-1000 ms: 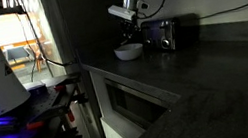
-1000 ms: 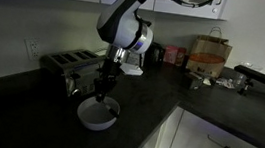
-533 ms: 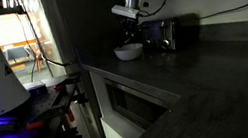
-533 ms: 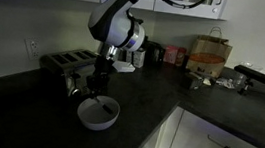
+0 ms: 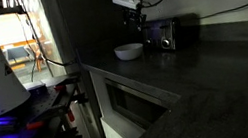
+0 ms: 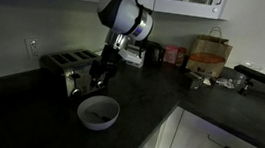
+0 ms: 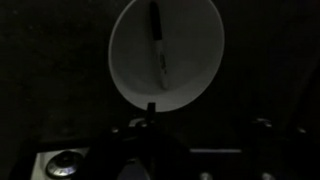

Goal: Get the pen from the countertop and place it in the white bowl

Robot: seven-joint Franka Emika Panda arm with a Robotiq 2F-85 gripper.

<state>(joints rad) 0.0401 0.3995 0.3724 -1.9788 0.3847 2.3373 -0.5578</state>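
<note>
The white bowl (image 7: 167, 50) sits on the dark countertop (image 7: 55, 70), and the pen (image 7: 157, 45) lies inside it as a thin stick, dark against the white. My gripper (image 7: 205, 115) hangs above the bowl, its jaws wide apart with nothing between them. In both exterior views the gripper (image 5: 132, 15) (image 6: 100, 75) is raised clear of the bowl (image 5: 129, 51) (image 6: 98, 111). The pen can be made out in only one of those views.
A black and silver toaster (image 5: 164, 34) (image 6: 68, 69) stands right behind the bowl. Farther along the countertop (image 6: 155, 97) are jars (image 6: 155, 54), a brown paper bag (image 6: 210, 58) and small clutter (image 6: 222, 82). The counter's front edge (image 5: 131, 83) drops off close to the bowl.
The gripper was down at the bowl and shut. It has opened, left the pen in the bowl, and risen well above the rim.
</note>
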